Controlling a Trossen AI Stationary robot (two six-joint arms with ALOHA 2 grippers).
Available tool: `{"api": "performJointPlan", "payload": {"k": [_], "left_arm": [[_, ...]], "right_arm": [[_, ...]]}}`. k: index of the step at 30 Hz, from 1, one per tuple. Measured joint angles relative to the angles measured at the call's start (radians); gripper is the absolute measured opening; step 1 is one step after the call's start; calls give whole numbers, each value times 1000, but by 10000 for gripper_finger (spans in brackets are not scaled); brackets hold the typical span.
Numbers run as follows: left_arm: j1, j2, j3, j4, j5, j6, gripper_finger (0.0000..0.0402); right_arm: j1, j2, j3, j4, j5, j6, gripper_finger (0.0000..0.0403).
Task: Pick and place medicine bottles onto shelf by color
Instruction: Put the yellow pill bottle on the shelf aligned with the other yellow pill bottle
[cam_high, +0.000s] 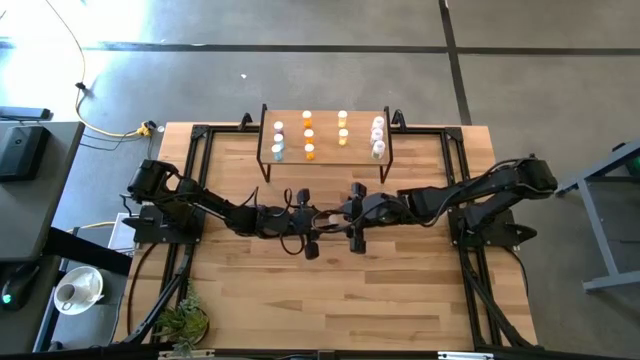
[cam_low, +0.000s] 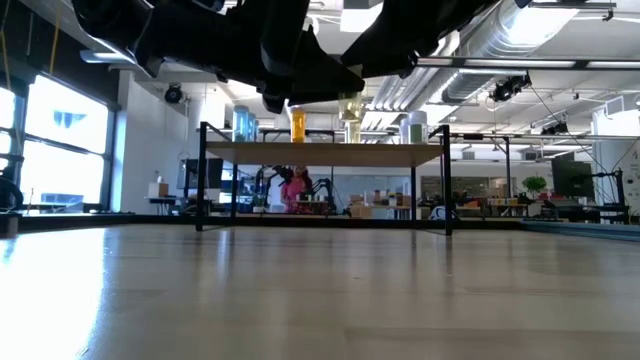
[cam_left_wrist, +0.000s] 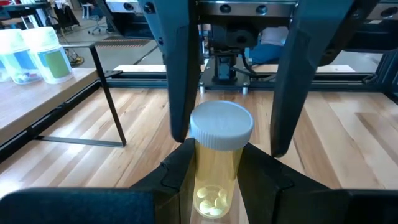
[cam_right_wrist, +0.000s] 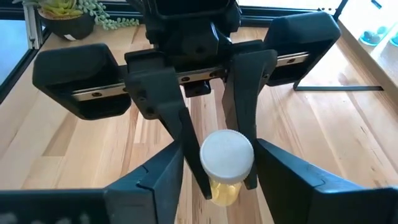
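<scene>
Above mid-surface (cam_high: 400, 290), the yellow bottle (cam_left_wrist: 214, 168) is clamped by its body in the left end effector (cam_left_wrist: 217, 182), while the right end effector (cam_right_wrist: 221, 158) stands open astride the cap — it is probably light, rigid and slick, so best taken squarely on the cylinder.

Obstructions noted. In the high view, the yellow bottle (cam_left_wrist: 219, 167) shows only as a pale patch in the gap between the left tool (cam_high: 322, 214) and right tool (cam_high: 340, 213). In the left wrist view, the bottle's base is just above the frame edge and its lower sides are masked by the tool's own fingers (cam_left_wrist: 180, 177). In the low view, both arms are cropped by the top edge. Bottles on the shelf (cam_high: 325, 150) are too small from above for labels or contents to be read.
</scene>
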Motion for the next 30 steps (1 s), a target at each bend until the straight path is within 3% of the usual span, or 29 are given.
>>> {"api": "performJointPlan", "payload": {"k": [11,22,30], "left_arm": [[0,0,0,-1,0,0,92],[10,0,0,1,1,-2,94],[15,0,-1,1,-1,-26,152]], "right_arm": [[0,0,0,-7,2,0,100],[0,0,0,-8,2,0,98],[0,0,0,-8,22,0,98]]}}
